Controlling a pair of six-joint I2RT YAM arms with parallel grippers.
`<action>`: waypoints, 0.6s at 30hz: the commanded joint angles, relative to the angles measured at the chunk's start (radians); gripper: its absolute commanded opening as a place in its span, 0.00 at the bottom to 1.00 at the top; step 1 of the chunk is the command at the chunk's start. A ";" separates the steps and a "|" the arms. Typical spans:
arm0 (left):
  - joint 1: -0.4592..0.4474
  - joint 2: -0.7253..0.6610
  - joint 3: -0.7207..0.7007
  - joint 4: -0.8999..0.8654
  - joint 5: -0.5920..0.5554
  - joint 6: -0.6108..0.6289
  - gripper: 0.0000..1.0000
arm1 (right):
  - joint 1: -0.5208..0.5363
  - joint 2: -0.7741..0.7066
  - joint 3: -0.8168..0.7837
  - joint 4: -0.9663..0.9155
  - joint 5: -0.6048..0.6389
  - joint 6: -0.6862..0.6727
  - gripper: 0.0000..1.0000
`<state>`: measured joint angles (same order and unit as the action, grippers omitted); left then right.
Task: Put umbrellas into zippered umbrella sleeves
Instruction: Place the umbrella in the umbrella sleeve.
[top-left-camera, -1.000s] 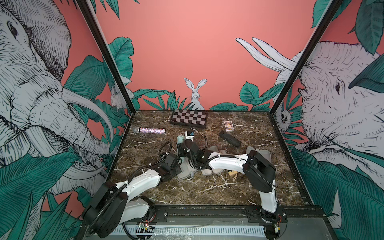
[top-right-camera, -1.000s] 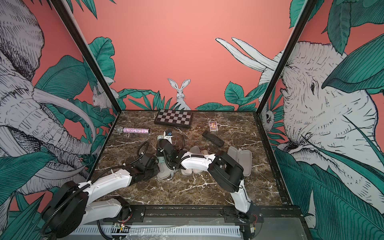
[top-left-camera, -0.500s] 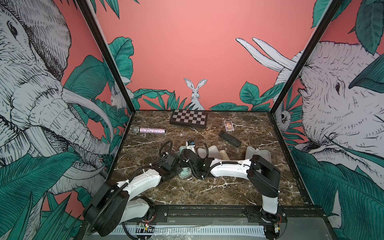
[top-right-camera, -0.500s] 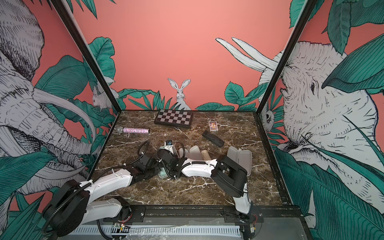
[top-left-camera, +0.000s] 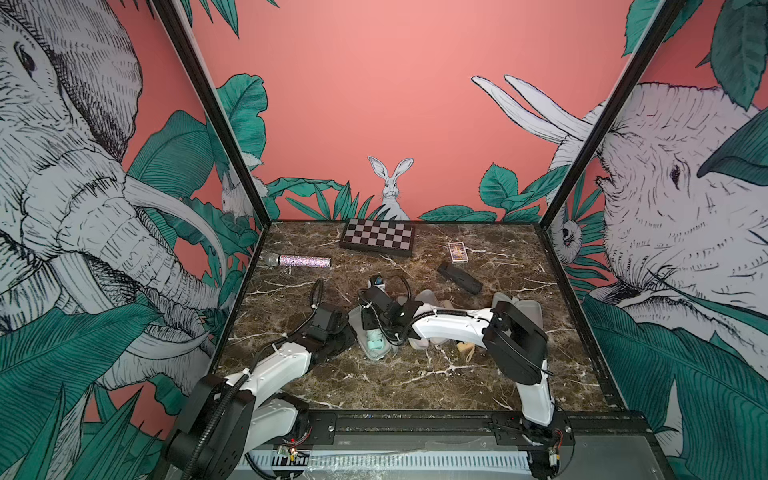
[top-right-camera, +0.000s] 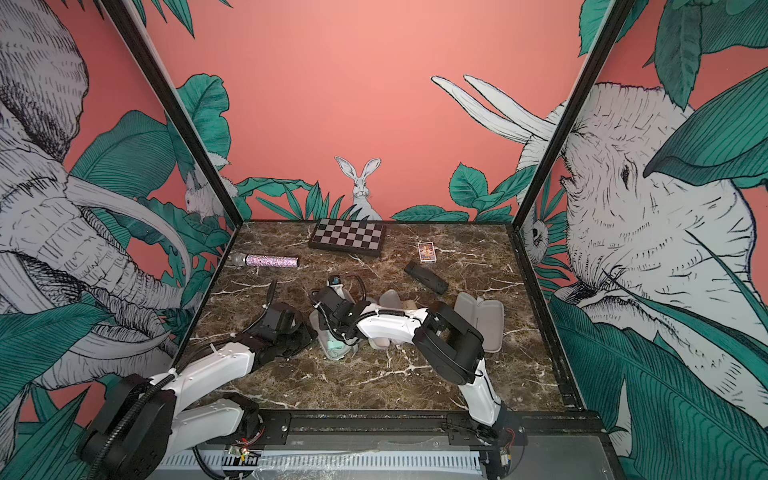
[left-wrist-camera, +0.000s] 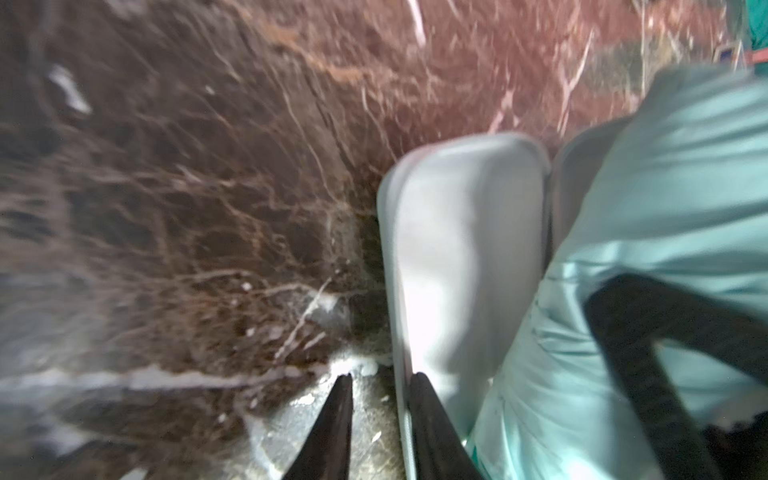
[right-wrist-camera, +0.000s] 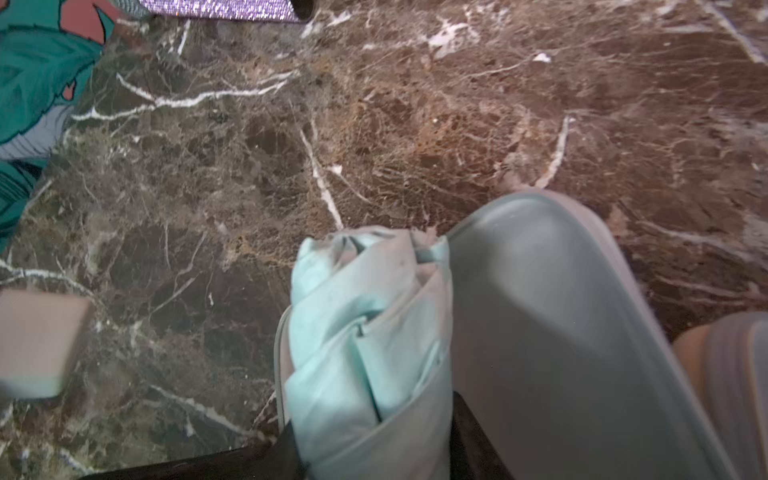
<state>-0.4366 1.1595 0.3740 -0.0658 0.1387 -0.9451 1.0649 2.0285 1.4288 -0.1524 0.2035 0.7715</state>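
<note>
The mint green umbrella (right-wrist-camera: 365, 332) lies in one half of the open mint green sleeve (right-wrist-camera: 540, 311), whose grey lining shows. My right gripper (right-wrist-camera: 374, 440) is shut on this umbrella, a black finger on each side. In both top views the umbrella (top-left-camera: 376, 338) (top-right-camera: 332, 345) shows just under the right wrist. My left gripper (left-wrist-camera: 380, 399) is slightly open, with the sleeve (left-wrist-camera: 457, 249) rim standing loose between its fingers. The black umbrella (top-left-camera: 459, 279) lies farther back. A cream umbrella (top-left-camera: 465, 347) with its strap peeks out beside the right arm.
A checkered board box (top-left-camera: 377, 237), a glittery microphone (top-left-camera: 303, 261) and a small card box (top-left-camera: 457, 252) lie along the back. A cream sleeve (top-left-camera: 428, 299) and another open grey-lined sleeve (top-left-camera: 528, 311) lie under and behind the right arm.
My right gripper has carried the mint umbrella toward the front and down into the mint sleeve. My left gripper, shut a second ago, has parted its fingers at the sleeve's rim.
</note>
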 joint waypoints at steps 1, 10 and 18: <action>0.006 0.020 -0.011 0.079 0.037 0.007 0.26 | 0.003 -0.001 0.047 -0.088 0.003 -0.077 0.22; 0.009 0.049 -0.010 0.099 0.030 0.013 0.26 | 0.015 -0.012 0.090 -0.195 -0.038 -0.128 0.49; 0.012 0.041 -0.016 0.105 0.027 0.011 0.23 | 0.017 0.025 0.146 -0.267 -0.077 -0.156 0.59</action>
<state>-0.4347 1.2190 0.3714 0.0273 0.1692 -0.9367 1.0744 2.0453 1.5425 -0.3843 0.1398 0.6346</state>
